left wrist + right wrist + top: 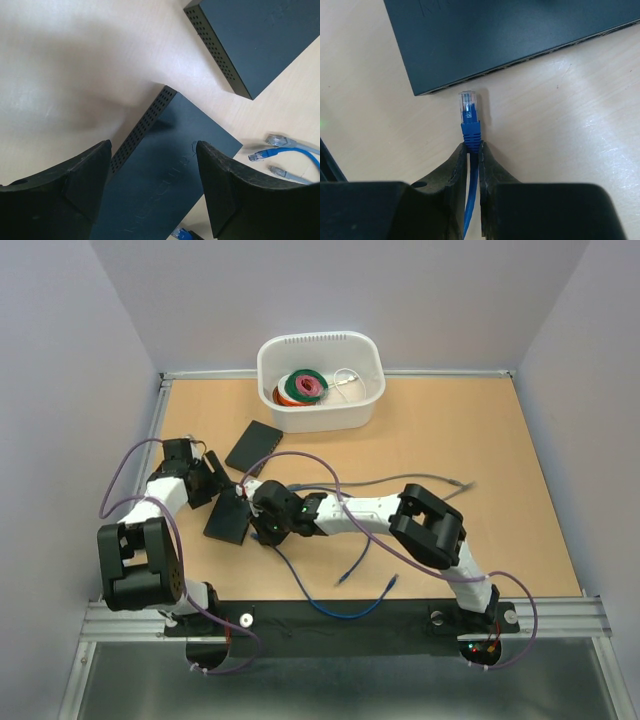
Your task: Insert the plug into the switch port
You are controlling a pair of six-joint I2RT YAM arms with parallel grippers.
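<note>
The blue plug (468, 107) is pinched by its boot in the right gripper (473, 148), whose fingers are pressed together on it at mid-frame in the right wrist view. Its clear tip is pointed at the dark edge of the switch (495, 35) and is just short of it, near the box's lower left corner. Over in the left wrist view, the left gripper (152, 150) is spread wide, with 1 finger at each lower corner, above the switch. A 2nd black box (250, 35) is seen at upper right, with loose cable ends (276, 139) at the right edge.
</note>
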